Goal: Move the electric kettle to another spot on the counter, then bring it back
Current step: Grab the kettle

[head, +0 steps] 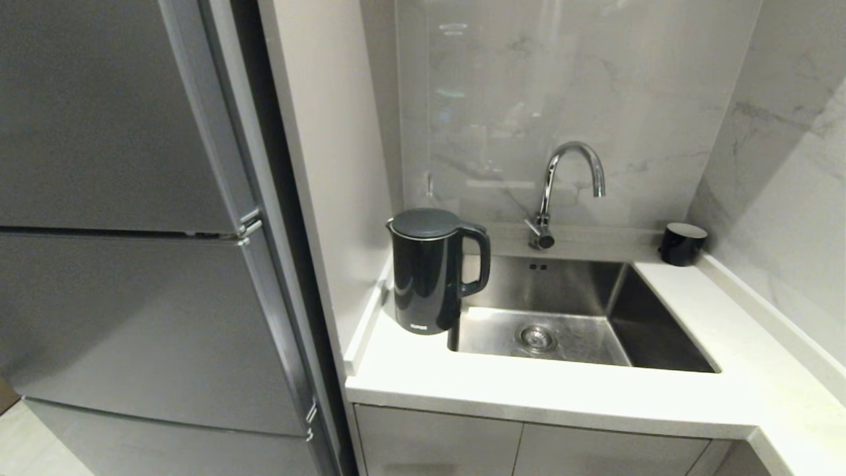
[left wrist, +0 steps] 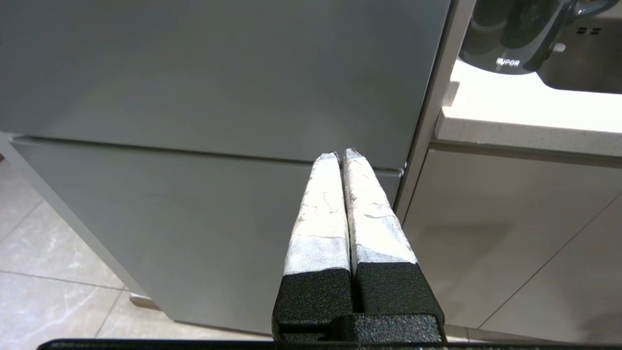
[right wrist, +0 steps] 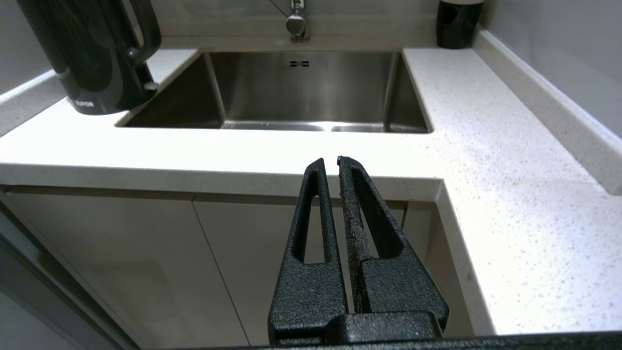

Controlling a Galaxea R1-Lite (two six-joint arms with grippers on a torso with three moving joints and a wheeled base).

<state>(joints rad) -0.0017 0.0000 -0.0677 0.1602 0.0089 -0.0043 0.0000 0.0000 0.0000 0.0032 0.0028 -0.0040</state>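
Note:
The electric kettle, glossy black with a loop handle turned toward the sink, stands upright on the white speckled counter at the sink's left rim. It also shows in the right wrist view as the kettle, and its foot as the kettle in the left wrist view. Neither arm appears in the head view. My left gripper is shut and empty, low in front of the fridge door. My right gripper is shut and empty, just before the counter's front edge, well short of the kettle.
A steel sink with a chrome tap is set into the counter. A small black cup stands in the back right corner. A tall grey fridge fills the left. Pale cabinets lie below the counter.

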